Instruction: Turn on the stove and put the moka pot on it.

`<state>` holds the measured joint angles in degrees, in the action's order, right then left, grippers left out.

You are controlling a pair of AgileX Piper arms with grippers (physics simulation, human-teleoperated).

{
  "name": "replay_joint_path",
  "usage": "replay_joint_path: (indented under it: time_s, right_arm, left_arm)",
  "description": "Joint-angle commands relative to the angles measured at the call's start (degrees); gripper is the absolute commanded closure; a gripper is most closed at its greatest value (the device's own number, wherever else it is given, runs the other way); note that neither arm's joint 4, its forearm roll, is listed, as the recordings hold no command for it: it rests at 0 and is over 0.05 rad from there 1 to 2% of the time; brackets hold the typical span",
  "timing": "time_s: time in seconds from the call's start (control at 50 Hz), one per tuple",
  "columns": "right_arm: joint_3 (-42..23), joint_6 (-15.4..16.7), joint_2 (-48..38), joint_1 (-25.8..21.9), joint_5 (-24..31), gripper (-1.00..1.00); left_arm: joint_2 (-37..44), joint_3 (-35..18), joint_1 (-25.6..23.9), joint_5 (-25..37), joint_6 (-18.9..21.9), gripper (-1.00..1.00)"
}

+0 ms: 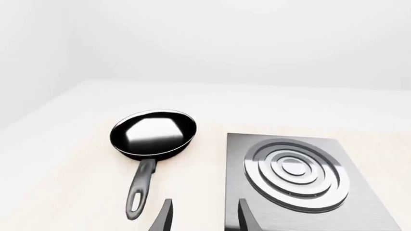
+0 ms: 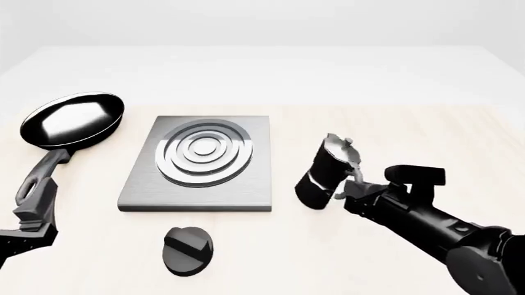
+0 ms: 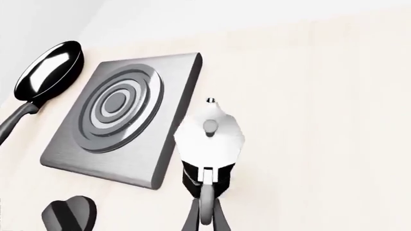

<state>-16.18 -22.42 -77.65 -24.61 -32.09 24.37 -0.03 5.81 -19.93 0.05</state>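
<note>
Right now my right gripper [image 2: 351, 184] is clamped on the moka pot's handle, just to the right of the stove [image 2: 199, 161].

Nearest to me, the black round knob [image 2: 189, 249] lies on the table [image 2: 394, 123] just in front of the stove's near edge, apart from the slab. My left gripper [image 2: 33, 215] sits off to the stove's left by the frying pan's handle, its fingers [image 1: 165, 215] parted with nothing between them. Beside the stove's right edge I see the moka pot [image 2: 323, 175]: small, black and faceted, narrow at the waist, with a pale silvery lid and a little knob on top, leaning away from the stove. I cannot tell whether its base touches the table. The stove itself is a flat grey slab with raised silver rings. Farther left and behind it lies the frying pan [image 2: 74, 120].
</note>
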Motion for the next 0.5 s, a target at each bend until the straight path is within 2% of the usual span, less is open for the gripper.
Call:
replay_joint_path:
  time_s: [0.02,0.26,0.5]
  right_arm:
    - [-1.22,2.36,12.04,0.90,12.52,1.00]
    - [-7.46,8.53,21.70,1.94,28.90,1.00]
    - [-13.91,11.16,26.79,1.11,38.29,1.00]
  left_arm:
    - [-1.90,0.00,-0.33,1.44,-0.02,-1.00]
    - [-4.42,0.00,-0.44,3.41,-0.03,-1.00]
    - [-5.08,0.00,-0.62,3.93,0.10,-1.00]
